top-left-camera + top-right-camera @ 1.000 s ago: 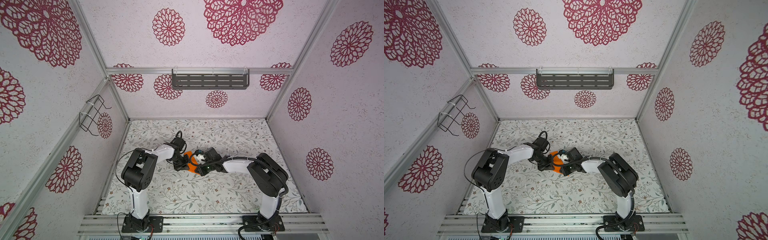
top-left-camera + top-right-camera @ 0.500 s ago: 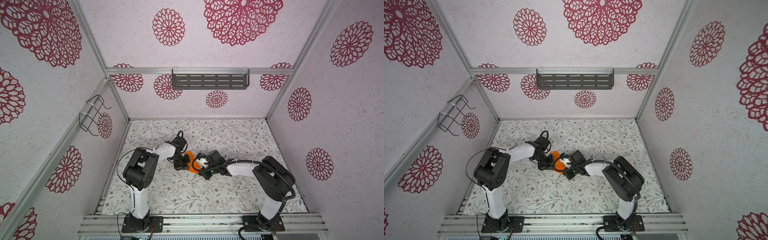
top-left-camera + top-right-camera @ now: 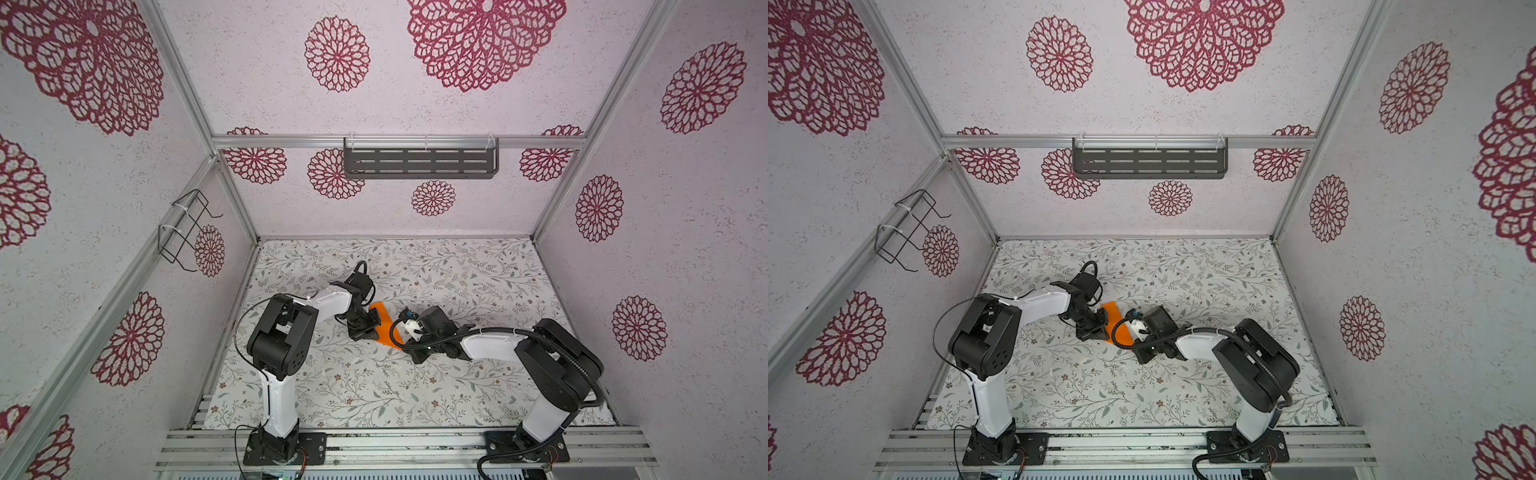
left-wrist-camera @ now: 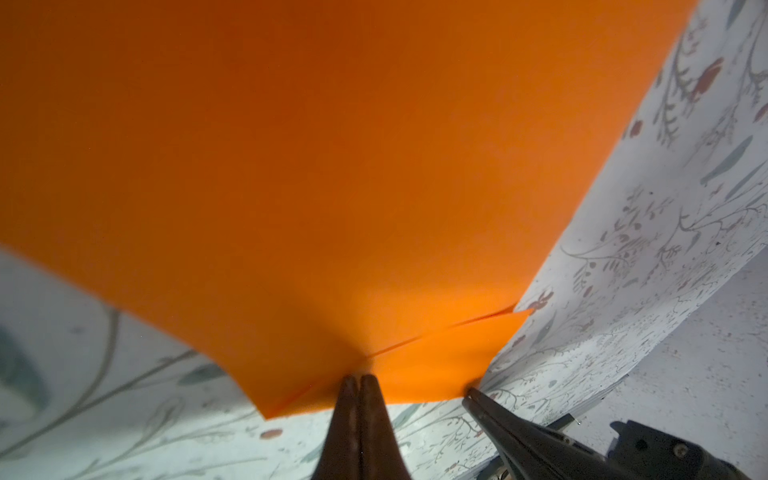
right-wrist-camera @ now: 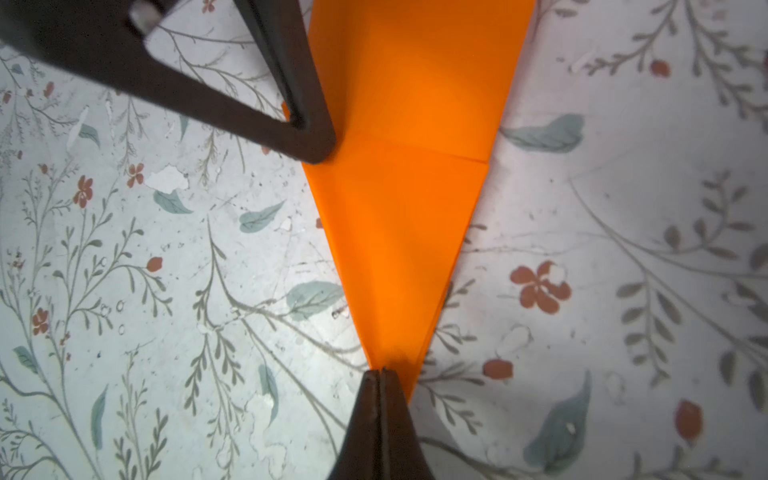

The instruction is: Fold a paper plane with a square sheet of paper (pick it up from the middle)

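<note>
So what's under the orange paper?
The flowery table mat shows all round the folded orange paper, so it likely carries on beneath. The part right under the paper is covered; I can't see it.

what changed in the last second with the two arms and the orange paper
The right gripper drew back toward its own side and the near edge of the table. It is now shut on the narrow tip of the orange paper, so more of the paper shows between the arms. The left gripper stayed shut on the paper's other end, and the paper stayed in the middle.
</note>
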